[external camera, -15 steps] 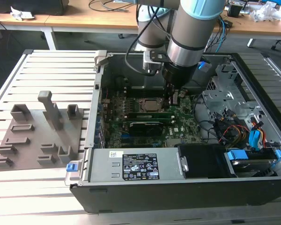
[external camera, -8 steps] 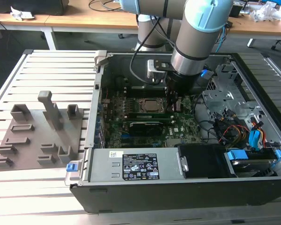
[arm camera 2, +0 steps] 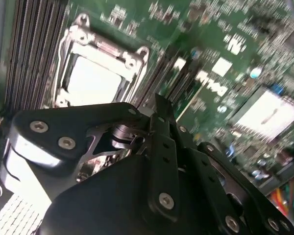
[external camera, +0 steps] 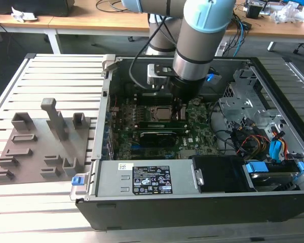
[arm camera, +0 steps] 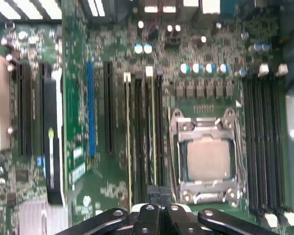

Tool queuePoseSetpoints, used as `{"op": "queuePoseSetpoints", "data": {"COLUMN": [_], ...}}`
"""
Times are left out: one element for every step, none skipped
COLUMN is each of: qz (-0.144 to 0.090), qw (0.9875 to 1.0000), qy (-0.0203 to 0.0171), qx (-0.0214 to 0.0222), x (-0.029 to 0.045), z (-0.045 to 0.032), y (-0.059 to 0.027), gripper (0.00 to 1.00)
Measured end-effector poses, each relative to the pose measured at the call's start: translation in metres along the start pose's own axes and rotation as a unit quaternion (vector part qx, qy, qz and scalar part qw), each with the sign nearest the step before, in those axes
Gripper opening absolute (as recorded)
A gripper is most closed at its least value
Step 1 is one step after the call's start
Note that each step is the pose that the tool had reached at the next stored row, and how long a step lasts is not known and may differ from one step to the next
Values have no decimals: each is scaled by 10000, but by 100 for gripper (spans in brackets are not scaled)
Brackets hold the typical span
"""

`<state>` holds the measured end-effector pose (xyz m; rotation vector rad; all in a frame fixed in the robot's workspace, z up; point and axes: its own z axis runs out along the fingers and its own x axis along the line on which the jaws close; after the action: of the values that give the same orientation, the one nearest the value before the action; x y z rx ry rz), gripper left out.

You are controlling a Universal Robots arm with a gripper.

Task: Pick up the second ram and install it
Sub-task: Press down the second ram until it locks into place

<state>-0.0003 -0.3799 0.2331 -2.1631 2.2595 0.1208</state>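
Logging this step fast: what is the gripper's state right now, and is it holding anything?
Gripper: low over the motherboard beside the CPU socket; open or shut cannot be told.

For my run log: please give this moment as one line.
claw: above RAM slots | beside CPU socket | motherboard inside open case

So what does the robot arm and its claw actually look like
The arm is a thick grey cylinder with light blue joint caps and a dark cable alongside. The claw is black metal, built of flat linkage bars fastened with silver screws.
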Motion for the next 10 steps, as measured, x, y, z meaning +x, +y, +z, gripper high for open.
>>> {"op": "queuePoseSetpoints", "data": {"qz": [0,-1,-1,-3,-3,-4,-3,-4,-4,-4], "qw": [10000,10000,10000,10000,10000,10000,10000,10000,10000,10000], "qy": [-1,-2,-2,-4,-15,-26,-26,-28,-22,-26], "qx": [8,18,26,34,43,44,44,43,41,43], "x": [4,10,16,20,25,29,31,32,34,33], "z": [4,9,13,17,28,47,58,75,89,95], "y": [78,182,285,376,470,528,552,565,565,564], "gripper": [11,11,11,11,11,11,11,11,11,11]}}
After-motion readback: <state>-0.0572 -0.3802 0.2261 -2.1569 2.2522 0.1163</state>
